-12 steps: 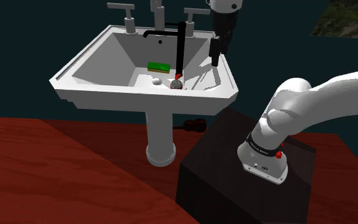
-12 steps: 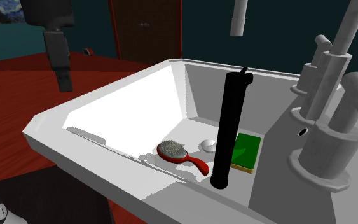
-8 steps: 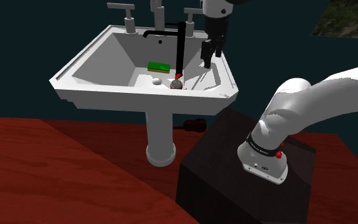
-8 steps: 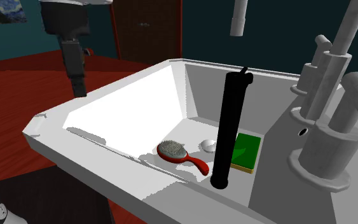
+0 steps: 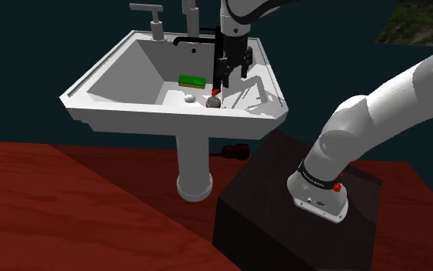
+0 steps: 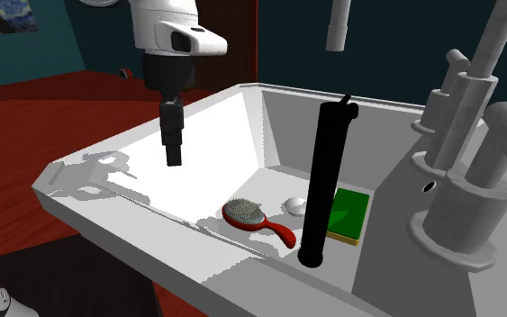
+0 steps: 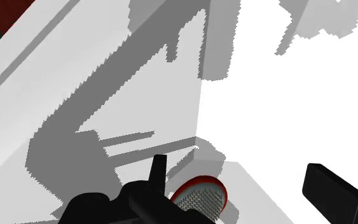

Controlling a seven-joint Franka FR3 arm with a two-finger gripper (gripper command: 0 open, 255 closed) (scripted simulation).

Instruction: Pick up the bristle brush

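Claw (image 6: 174,155) of mine wide open, gripping nothing, hanging over the white sink (image 6: 107,212), red-handled bristle brush (image 6: 256,221) lying bristles-up on the basin floor near the front edge, just beside a black post (image 6: 328,180)

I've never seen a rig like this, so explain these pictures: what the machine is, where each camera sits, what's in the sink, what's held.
It is a white robot arm on a dark box, ending in a black two-finger gripper. One camera looks from beside the box, one from beside the taps, one from the hand itself. In the white pedestal sink lie a red-handled bristle brush and a green sponge; a tall black tube stands beside them. The gripper hangs over the basin near the brush, fingers apart, holding nothing.
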